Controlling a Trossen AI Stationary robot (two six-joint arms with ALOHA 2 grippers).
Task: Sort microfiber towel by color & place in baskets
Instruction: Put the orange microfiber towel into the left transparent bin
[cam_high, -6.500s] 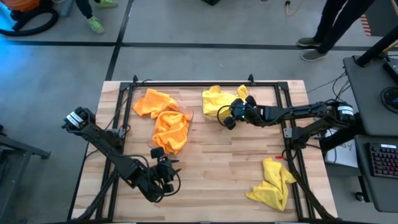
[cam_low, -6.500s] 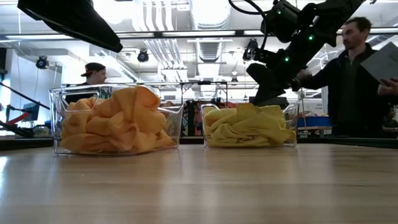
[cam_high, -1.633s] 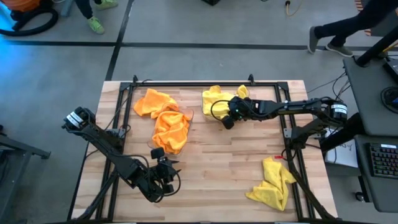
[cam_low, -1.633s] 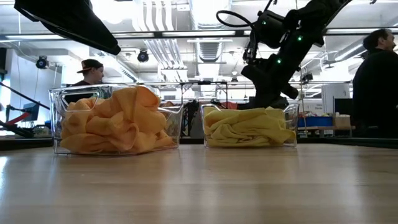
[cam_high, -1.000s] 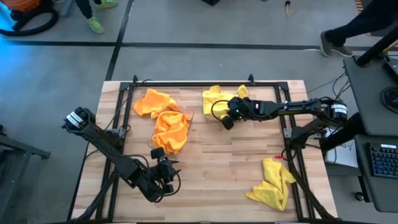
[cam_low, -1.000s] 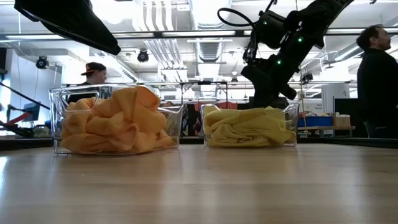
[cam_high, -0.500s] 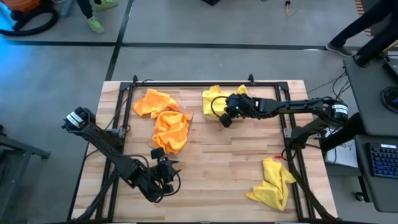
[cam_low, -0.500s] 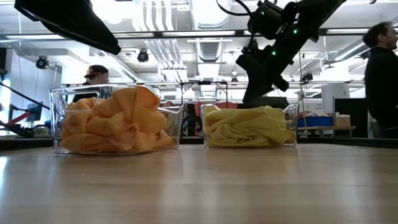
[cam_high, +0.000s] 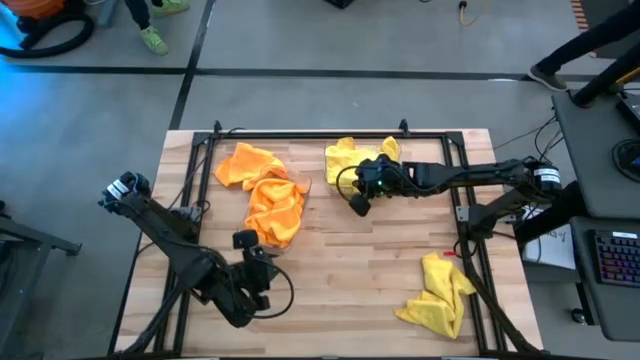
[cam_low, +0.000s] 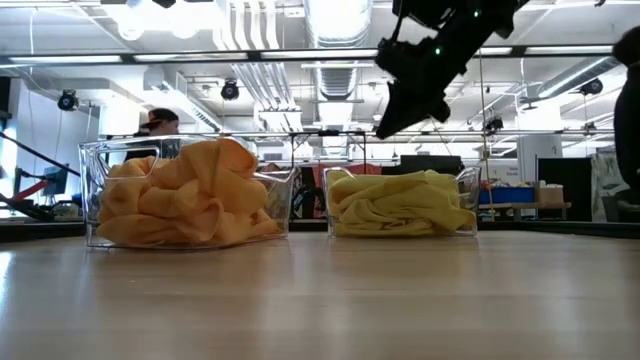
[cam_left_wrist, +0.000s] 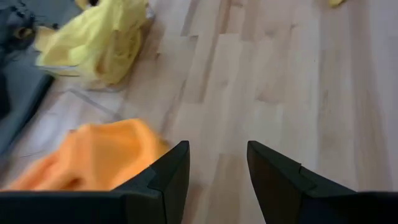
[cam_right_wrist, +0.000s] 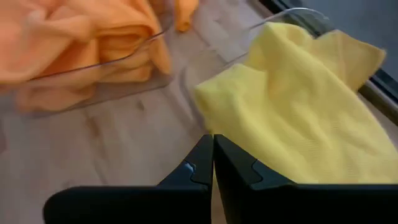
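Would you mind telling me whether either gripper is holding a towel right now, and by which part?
Neither holds anything. The right gripper is shut and empty above the yellow towels; the left gripper is open over bare table.

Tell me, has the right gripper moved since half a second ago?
Yes. The right gripper has risen clear of the yellow towels in their basket, shifting slightly toward the orange side.

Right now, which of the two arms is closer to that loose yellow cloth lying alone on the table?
The right. Its end effector hovers by the yellow-filled basket, up-table from the loose yellow cloth. The left end effector sits farther off, across the table near the orange towels.
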